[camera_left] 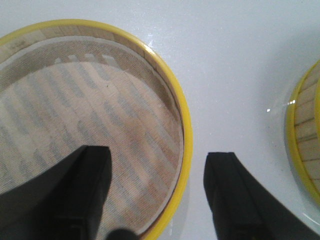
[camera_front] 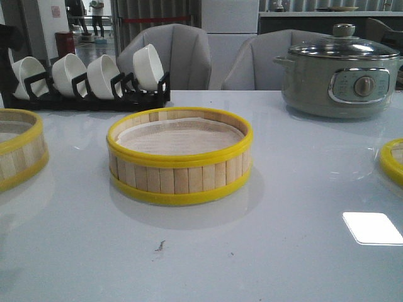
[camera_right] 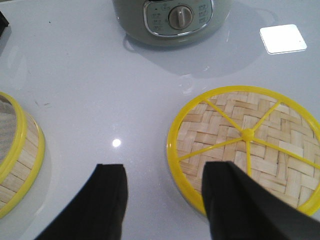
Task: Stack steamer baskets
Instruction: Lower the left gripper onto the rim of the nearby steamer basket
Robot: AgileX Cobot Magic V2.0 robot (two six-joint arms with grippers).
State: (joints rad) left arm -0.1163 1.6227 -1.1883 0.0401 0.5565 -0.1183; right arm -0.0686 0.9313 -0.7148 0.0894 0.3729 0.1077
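Note:
One steamer basket (camera_front: 179, 177) with pale slat walls, yellow rims and a cloth liner stands mid-table. A second basket (camera_front: 22, 151) is cut off by the left edge of the front view. My left gripper (camera_left: 157, 172) hovers open above this second basket (camera_left: 184, 125). One finger (camera_left: 82, 187) is over the liner and the other (camera_left: 235, 195) is outside the rim. The woven yellow-rimmed lid (camera_right: 247, 145) lies flat at the right (camera_front: 393, 160). My right gripper (camera_right: 165, 192) is open, with one finger (camera_right: 240, 200) over the lid's edge and the other over bare table.
A grey-green electric pot (camera_front: 340, 75) with a glass lid stands at the back right. A black rack of white bowls (camera_front: 88, 78) runs along the back left. Grey chairs stand behind the table. The middle basket shows at the edge of both wrist views (camera_left: 305, 135) (camera_right: 17, 160).

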